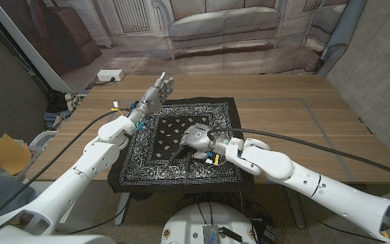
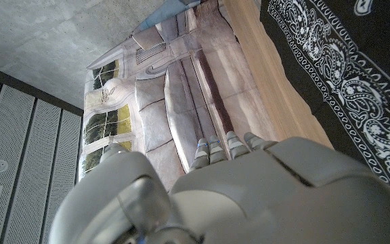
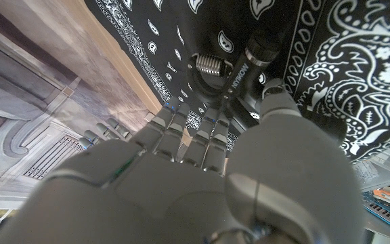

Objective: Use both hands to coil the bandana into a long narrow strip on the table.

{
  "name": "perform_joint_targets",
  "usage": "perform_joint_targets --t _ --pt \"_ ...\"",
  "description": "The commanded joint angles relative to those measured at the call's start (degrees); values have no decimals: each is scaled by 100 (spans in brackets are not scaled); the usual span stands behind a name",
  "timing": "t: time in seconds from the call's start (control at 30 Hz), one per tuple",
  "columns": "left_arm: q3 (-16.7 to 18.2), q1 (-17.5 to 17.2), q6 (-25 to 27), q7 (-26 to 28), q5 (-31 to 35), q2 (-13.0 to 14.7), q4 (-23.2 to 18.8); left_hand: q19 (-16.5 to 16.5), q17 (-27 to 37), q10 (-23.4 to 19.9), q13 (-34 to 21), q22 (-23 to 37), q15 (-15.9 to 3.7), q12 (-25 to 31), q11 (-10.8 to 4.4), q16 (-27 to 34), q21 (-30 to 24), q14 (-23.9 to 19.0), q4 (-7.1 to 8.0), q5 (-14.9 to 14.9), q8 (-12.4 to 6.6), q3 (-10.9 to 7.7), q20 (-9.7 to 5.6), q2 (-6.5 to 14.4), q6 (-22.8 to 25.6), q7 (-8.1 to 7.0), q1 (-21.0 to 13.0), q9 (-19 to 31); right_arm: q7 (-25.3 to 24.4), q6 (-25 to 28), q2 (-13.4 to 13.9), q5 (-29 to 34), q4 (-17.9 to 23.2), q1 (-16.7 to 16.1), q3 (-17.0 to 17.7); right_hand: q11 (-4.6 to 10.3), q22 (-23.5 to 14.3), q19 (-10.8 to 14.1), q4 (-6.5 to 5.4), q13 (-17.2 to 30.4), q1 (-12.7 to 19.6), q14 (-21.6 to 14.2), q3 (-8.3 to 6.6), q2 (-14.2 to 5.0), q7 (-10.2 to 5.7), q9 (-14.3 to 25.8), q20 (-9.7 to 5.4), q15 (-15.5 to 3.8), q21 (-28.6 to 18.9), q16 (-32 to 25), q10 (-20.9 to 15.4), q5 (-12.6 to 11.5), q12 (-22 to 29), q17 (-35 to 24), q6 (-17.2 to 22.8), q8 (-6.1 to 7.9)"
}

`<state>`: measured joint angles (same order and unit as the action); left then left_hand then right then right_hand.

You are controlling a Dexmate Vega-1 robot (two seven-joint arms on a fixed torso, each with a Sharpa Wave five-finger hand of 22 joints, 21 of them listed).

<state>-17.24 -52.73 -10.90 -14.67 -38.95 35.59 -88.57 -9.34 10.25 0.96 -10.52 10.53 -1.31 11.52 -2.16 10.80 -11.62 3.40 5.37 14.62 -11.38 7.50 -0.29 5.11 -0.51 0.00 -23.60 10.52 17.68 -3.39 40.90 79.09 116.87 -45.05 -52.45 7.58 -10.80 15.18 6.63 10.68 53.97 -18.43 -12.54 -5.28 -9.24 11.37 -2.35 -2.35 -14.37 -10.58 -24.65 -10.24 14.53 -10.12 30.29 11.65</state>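
While the right hand (image 1: pixel 196 137) pressed on the bandana's (image 1: pixel 181 142) middle, fingers (image 3: pixel 212 146) curled and gripping a black tool, the cloth lay flat. The left hand (image 1: pixel 158 91) hovered open off the bandana's far left corner, so a one-sided pull could probably skew the coil.

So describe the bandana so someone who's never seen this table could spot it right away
On the wooden table, look near its middle, between the two white arms. The bandana is the flat black square cloth with white paisley print, spread open, with the right hand on it.
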Motion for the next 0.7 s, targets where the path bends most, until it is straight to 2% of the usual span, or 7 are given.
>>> perform_joint_targets --t 0.03,0.23,0.7 --pt "-33 -9 18 -1 16 -15 -9 -45 10 2 -15 10 -5 -6 -9 -9 -3 20 9 -21 5 31 1 61 46 15 -19 16 157 -79 -19 -65 -68 68 -46 -26 -8 -53 2 3 -128 69 65 151 -298 23 6 -202 47 21 80 -75 -55 -21 24 -107" --pt "-37 -20 0 8 19 -31 -6 -46 10 5 -15 10 2 -7 1 -9 -3 22 8 -25 3 36 4 65 52 17 -26 16 301 -47 -44 -126 -126 76 -53 -59 -8 -86 -10 9 -195 123 103 196 -284 29 86 -176 78 27 152 -104 -96 -24 -187 -147" --pt "-61 1 -6 2 35 -54 28 -59 10 1 -15 10 -2 -6 -12 -9 0 23 7 -30 8 45 6 72 43 16 -37 16 608 154 -95 -233 -317 110 -79 -122 -10 -115 -49 15 -309 193 154 230 -273 33 117 -116 109 28 220 -130 -131 -32 -119 -70"
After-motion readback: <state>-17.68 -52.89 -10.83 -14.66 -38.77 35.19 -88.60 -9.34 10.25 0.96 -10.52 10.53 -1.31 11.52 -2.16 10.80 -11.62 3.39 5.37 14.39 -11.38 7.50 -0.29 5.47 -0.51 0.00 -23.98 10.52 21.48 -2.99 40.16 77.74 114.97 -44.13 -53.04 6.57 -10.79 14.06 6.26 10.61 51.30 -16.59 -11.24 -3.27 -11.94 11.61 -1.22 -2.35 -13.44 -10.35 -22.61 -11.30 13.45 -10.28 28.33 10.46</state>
